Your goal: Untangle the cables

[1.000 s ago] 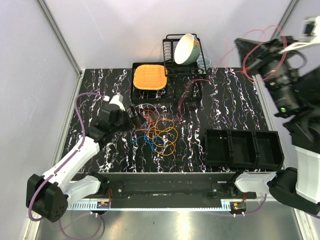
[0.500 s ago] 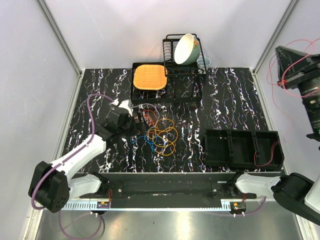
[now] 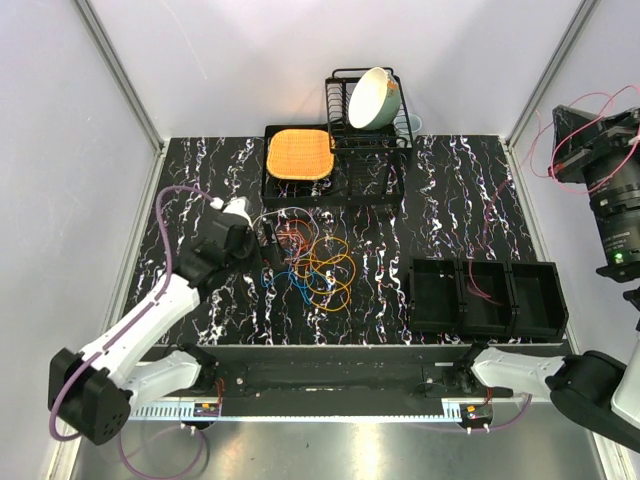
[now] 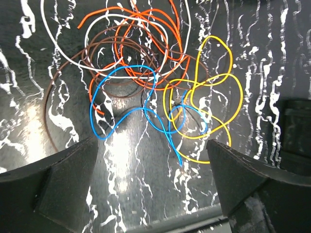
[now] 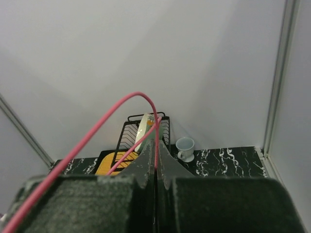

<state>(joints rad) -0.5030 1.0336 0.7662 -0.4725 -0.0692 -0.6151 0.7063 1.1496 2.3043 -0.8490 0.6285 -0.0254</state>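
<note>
A black, white-veined marble-look table (image 3: 450,200) sits inside pale walls, and the loose tangle of orange, yellow, blue, brown and white cables (image 3: 315,265) lies flat on it, left of centre, with its loops overlapping. The right gripper (image 5: 156,147) is raised high at the right edge, fingers pinched tight on a thin pink cable (image 5: 87,137), probably so the freed strand trails down into the black three-compartment tray (image 3: 440,263). The left gripper (image 4: 151,143) hangs low over the tangle with its fingers spread wide and holding nothing, seemingly lining up the next strand.
</note>
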